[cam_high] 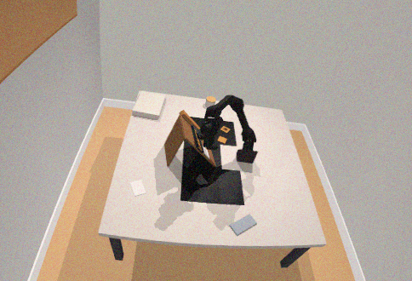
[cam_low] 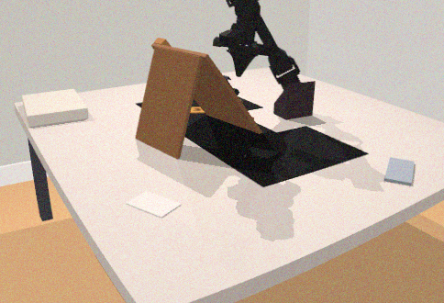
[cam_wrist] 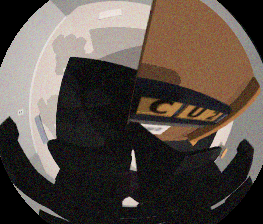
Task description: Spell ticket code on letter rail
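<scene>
From the top, my pincer is closed on nothing, near the tilted brown board; two orange tiles lie on a black mat.

From the exterior, I see the board's plain brown back.

At my wrist, its dark rail holds yellowish tiles with black characters, C, U, 2.
</scene>
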You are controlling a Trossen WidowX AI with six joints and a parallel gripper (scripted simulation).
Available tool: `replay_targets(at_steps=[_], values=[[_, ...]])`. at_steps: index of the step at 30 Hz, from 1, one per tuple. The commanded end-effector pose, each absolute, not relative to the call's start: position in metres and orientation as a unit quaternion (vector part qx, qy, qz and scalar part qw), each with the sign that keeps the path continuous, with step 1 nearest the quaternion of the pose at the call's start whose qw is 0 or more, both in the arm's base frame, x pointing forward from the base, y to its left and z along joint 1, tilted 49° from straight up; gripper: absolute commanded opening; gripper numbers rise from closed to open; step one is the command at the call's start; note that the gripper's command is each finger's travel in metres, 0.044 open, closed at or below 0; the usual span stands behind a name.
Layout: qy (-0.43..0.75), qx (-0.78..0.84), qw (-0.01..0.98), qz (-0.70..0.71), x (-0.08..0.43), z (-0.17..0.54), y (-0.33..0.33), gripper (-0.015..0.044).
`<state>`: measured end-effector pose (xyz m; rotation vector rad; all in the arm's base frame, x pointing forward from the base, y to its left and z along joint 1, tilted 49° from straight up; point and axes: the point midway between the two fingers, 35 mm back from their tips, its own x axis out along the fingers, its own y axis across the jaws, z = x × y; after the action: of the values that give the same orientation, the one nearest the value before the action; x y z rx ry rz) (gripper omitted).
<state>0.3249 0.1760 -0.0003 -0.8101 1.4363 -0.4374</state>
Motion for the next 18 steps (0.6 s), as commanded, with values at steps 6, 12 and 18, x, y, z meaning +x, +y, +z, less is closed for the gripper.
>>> replay_targets(at_steps=[6,12,18], values=[[0.637,-0.357,0.654,-0.195,0.3274,-0.0052,0.1737,0.0000],[0.637,-0.357,0.654,-0.195,0.3291,-0.0075,0.1725,0.0000],[0.637,-0.357,0.654,-0.195,0.3310,-0.0095,0.1713,0.0000]])
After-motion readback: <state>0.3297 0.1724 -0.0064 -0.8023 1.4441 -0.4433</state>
